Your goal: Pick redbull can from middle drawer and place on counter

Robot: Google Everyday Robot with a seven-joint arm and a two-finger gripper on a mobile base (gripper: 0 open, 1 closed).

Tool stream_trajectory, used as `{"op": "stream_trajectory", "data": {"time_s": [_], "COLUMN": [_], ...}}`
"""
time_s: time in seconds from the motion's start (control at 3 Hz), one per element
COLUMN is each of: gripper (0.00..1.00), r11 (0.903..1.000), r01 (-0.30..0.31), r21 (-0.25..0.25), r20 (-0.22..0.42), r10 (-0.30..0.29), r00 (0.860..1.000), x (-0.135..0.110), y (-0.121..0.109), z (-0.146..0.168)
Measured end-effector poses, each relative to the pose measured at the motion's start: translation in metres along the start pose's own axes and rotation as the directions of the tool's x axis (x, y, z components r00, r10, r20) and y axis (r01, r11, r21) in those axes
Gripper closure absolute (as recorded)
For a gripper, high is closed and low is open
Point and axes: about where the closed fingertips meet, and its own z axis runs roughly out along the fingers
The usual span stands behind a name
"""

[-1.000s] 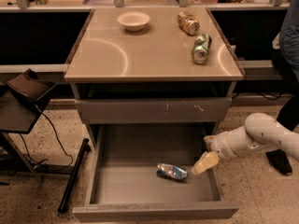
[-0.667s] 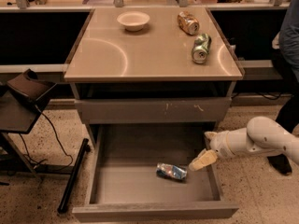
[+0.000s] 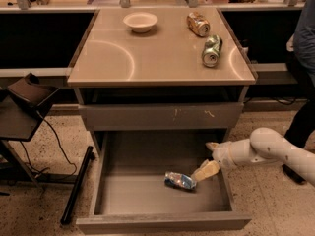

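A glossy beige counter (image 3: 162, 58) carries a pale bowl (image 3: 141, 21), a brown can (image 3: 198, 23) and a green can (image 3: 211, 50), both cans lying on their sides. Below it, under a scratched drawer front (image 3: 162, 116), the middle drawer (image 3: 147, 195) is pulled out. The redbull can (image 3: 179, 181) lies on its side on the drawer floor, right of centre. The gripper (image 3: 209, 158) reaches in from the right with its fingers spread apart, the lower fingertip (image 3: 204, 171) just beside the can.

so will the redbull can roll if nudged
Likely yes: the redbull can lies on its side on the smooth middle drawer floor. It looks small, so probably light. The open hand, just right of it, could knock it away.
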Motion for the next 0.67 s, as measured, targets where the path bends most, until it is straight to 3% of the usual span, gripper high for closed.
{"op": "stream_trajectory", "data": {"time_s": [0.33, 0.67], "gripper": [0.0, 0.0], "r11": [0.9984, 0.9977], "r01": [-0.001, -0.017], "r21": [-0.056, -0.065], "r20": [0.075, 0.126], "r10": [0.005, 0.025], "r00": [0.997, 0.992], "x": [0.005, 0.012], "y": [-0.001, -0.012], "z": [0.044, 0.078]}}
